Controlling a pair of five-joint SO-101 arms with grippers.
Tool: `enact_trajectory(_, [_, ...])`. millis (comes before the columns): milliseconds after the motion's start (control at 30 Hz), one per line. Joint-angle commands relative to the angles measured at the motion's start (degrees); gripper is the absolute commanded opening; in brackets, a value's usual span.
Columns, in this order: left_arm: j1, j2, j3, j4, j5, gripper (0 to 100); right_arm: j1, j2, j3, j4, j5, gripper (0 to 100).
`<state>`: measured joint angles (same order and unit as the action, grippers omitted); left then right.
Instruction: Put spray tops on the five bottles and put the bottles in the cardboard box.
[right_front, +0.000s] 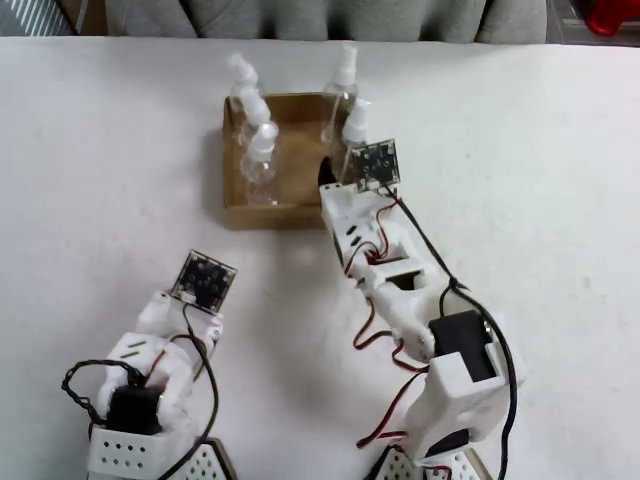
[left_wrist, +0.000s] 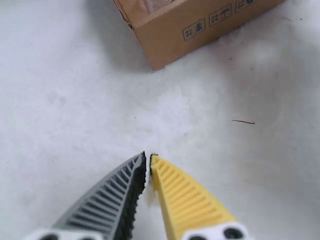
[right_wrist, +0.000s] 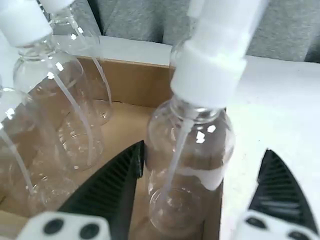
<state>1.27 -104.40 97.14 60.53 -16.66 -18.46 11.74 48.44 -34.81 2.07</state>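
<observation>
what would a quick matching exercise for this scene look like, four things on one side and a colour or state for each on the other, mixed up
Column one
1. left pincer
2. right pincer
3. cardboard box
4. table

Column two
a. white, bears the box
b. open, astride a bottle with its spray top on
c. shut, over bare table short of the box
d. brown, open-topped

Pairs: 1-c, 2-b, 3-d, 4-a
</observation>
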Motion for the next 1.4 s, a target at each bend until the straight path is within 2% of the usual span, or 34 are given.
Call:
enact_trajectory(0, [-0.57,-0.40,-0.18,-0.09,-0.53,2,-0.31,-0.75,-0.62,-1.01,0.26,28.9])
enact_trajectory(267, [-0.57,-0.40,-0.18,-0.09,-0.53,2,-0.48,-0.75,-0.62,-1.10,0.09,29.0])
enact_trajectory(433, [-0.57,-0.40,-0.18,-0.09,-0.53,2,-0.48,-1.27,-0.62,-1.10,-4.40,29.1])
enact_trajectory(700, [-0.57,-0.40,-0.18,-0.09,-0.53,2,-2.15,-0.75,0.00,-0.92,-4.22,40.9])
enact_trajectory(1200, [-0.57,-0.40,-0.18,-0.35,-0.53,2,-2.15,-1.27,0.35,-1.27,-4.31,40.9])
enact_trajectory(1367, [-0.57,-0.40,-0.18,-0.35,-0.53,2,-1.80,-0.84,0.62,-7.78,-4.48,40.9])
